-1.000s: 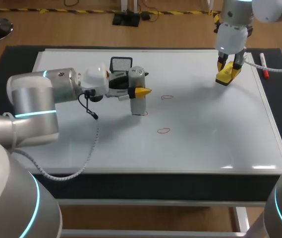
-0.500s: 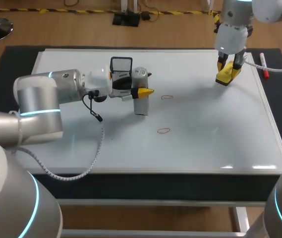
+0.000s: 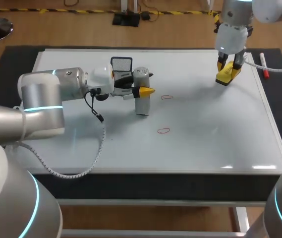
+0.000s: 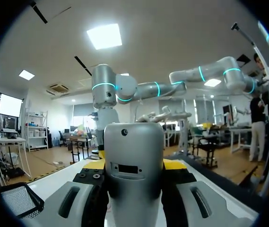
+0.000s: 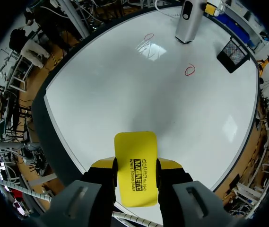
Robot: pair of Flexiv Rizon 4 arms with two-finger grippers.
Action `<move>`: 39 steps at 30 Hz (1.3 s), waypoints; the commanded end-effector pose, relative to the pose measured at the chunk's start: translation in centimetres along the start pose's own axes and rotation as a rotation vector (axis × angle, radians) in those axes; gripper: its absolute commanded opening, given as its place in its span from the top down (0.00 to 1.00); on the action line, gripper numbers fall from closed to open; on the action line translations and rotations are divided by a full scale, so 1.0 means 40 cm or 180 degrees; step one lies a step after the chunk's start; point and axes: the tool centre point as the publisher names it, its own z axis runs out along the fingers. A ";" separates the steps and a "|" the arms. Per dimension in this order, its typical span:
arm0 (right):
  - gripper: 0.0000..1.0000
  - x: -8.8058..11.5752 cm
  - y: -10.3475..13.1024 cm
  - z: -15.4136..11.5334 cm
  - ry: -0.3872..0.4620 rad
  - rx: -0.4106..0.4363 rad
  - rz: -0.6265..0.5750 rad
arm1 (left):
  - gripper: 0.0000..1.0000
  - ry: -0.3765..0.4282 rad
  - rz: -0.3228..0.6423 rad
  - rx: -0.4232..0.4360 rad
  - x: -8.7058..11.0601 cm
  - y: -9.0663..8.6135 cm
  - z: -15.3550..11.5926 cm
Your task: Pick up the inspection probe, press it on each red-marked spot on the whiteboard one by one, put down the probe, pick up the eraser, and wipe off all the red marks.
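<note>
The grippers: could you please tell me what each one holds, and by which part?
The left gripper holds the inspection probe, jaws clamping its body around the middle. The right gripper holds the yellow eraser, jaws on its two long sides.

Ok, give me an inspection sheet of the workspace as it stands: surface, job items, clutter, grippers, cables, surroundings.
Surface: whiteboard on a dark mat; upper red mark and lower red mark show.
Job's things: inspection probe upright, held above the board; yellow eraser at the board's far right part.
Clutter: red marker at the board's right edge; black mesh holder behind the probe.
Grippers: left gripper shut on the probe; right gripper shut on the eraser.
Cables: black cable and white cable hang from the left arm over the board.
Surroundings: wooden floor with yellow-and-black tape, shelves and people.
</note>
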 end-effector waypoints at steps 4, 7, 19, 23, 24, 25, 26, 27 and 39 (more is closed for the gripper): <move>1.00 0.002 -0.001 -0.005 0.0009 0.0008 -0.0004 | 1.00 0.0016 -0.0033 0.0003 -0.009 0.003 0.002; 1.00 0.002 -0.001 -0.005 0.0009 0.0008 -0.0004 | 1.00 0.0013 -0.0039 0.0007 -0.009 0.004 0.002; 1.00 0.002 -0.001 -0.005 0.0009 0.0008 -0.0004 | 1.00 0.0000 -0.0038 -0.0008 -0.012 0.003 0.004; 1.00 0.002 -0.001 -0.005 0.0009 0.0008 -0.0004 | 1.00 -0.0005 -0.0025 -0.0015 -0.014 -0.001 0.005; 1.00 0.002 -0.001 -0.005 0.0009 0.0008 -0.0004 | 1.00 -0.0008 -0.0022 -0.0018 -0.014 -0.003 0.005; 1.00 0.002 -0.001 -0.005 0.0009 0.0008 -0.0004 | 1.00 -0.0014 -0.0021 -0.0018 -0.014 -0.006 0.005; 1.00 0.002 -0.001 -0.005 0.0009 0.0008 -0.0004 | 1.00 -0.0019 -0.0021 -0.0018 -0.014 -0.008 0.003; 1.00 0.002 -0.001 -0.005 0.0009 0.0008 -0.0004 | 1.00 -0.0035 -0.0022 -0.0016 -0.015 -0.013 0.000; 1.00 0.002 -0.001 -0.005 0.0009 0.0008 -0.0004 | 1.00 -0.0346 -0.0001 -0.0080 -0.029 -0.104 -0.122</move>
